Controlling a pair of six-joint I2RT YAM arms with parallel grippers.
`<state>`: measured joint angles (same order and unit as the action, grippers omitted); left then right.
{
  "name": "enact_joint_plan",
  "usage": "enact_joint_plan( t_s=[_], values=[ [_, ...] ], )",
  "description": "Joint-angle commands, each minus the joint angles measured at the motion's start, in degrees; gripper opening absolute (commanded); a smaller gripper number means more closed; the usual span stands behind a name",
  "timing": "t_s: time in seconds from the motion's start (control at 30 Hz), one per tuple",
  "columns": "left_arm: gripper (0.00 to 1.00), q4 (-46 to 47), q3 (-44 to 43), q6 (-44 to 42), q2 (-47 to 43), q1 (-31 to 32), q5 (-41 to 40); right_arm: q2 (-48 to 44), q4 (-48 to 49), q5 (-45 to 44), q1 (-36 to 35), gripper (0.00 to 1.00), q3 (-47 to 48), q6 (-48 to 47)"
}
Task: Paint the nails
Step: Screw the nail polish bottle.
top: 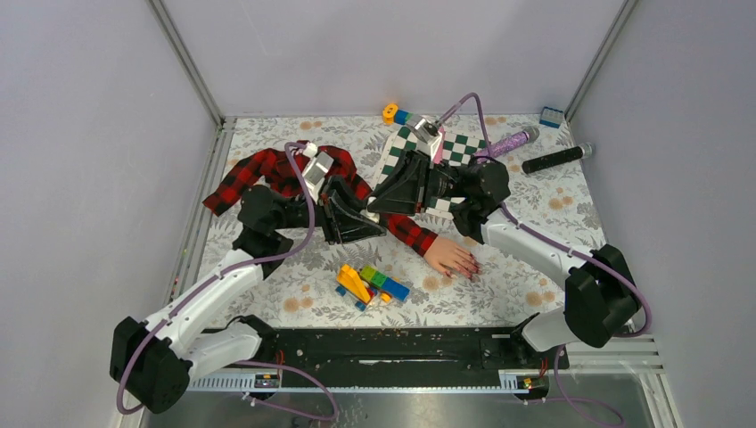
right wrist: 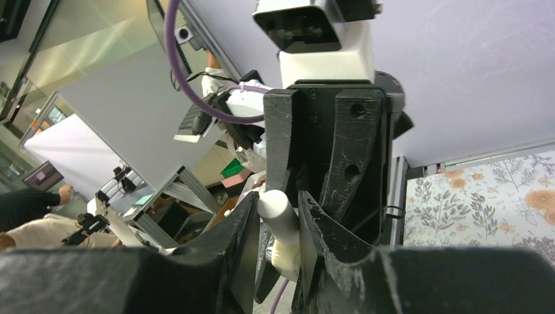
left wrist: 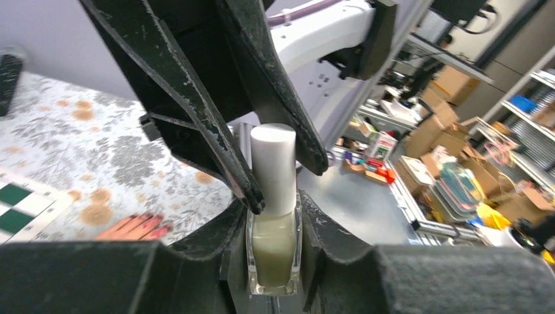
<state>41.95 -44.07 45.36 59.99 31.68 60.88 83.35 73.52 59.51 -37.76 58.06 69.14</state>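
A small pale nail polish bottle with a white cap is held between both grippers above the table. My left gripper is shut on its glass body. My right gripper is shut on the cap, which sits on the bottle. In the top view the two grippers meet, the left one and the right one, and hide the bottle. The mannequin hand lies to the right below them, with a plaid sleeve. Its dark-red nails point right and also show in the left wrist view.
A pile of coloured bricks lies near the front. A green-white checkered cloth is at the back, with a purple glitter tube, a black marker, a blue brick and an orange-blue brick.
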Motion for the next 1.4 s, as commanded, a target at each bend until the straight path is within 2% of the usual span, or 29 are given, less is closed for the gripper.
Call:
enact_joint_plan(
  t_s=[0.0, 0.17, 0.2, 0.43, 0.67, 0.9, 1.13, 1.23, 1.33, 1.37],
  values=[
    [0.0, -17.27, -1.33, -16.3, -5.21, -1.89, -14.23, -2.51, -13.95, 2.15, -1.81, 0.0, -0.61, -8.54],
    [0.0, -25.5, -0.71, -22.62, -9.46, -1.94, -26.84, -5.27, -46.65, -7.24, -4.34, 0.0, 0.63, -30.36],
    [0.0, -26.65, -0.71, -23.3, -9.91, -1.89, -29.13, -5.25, -50.92, -9.05, -4.8, 0.0, 1.27, -32.02],
    [0.0, -33.7, -1.44, -26.31, -10.94, -1.81, -41.72, -0.24, -60.55, -16.65, -6.75, 0.0, 2.95, -29.12],
    [0.0, -39.2, -2.14, -26.64, -10.48, -1.22, -51.04, 5.12, -74.69, -32.65, -11.02, 0.0, 9.91, -27.79],
    [0.0, -42.48, -2.49, -28.17, -9.98, 2.22, -59.51, 8.02, -70.72, -43.95, -13.69, 0.0, 12.14, -19.5],
    [0.0, -46.76, -3.28, -31.61, -8.89, 7.59, -69.4, 8.57, -69.28, -52.27, -14.88, 0.0, 14.16, -17.28],
    [0.0, -47.18, -3.6, -32.04, -8.48, 8.28, -69.7, 7.78, -68.46, -53.84, -14.89, 0.0, 14.06, -17.8],
    [0.0, -45.7, -3.4, -33.02, -9.07, 8.19, -66.47, 5.99, -68.56, -54.41, -14.61, 0.0, 14.32, -21.0],
    [0.0, -44.67, -3.17, -33.35, -9.57, 8.2, -64.47, 5.2, -69.25, -54.18, -14.17, 0.06, 14.62, -22.7]
  ],
)
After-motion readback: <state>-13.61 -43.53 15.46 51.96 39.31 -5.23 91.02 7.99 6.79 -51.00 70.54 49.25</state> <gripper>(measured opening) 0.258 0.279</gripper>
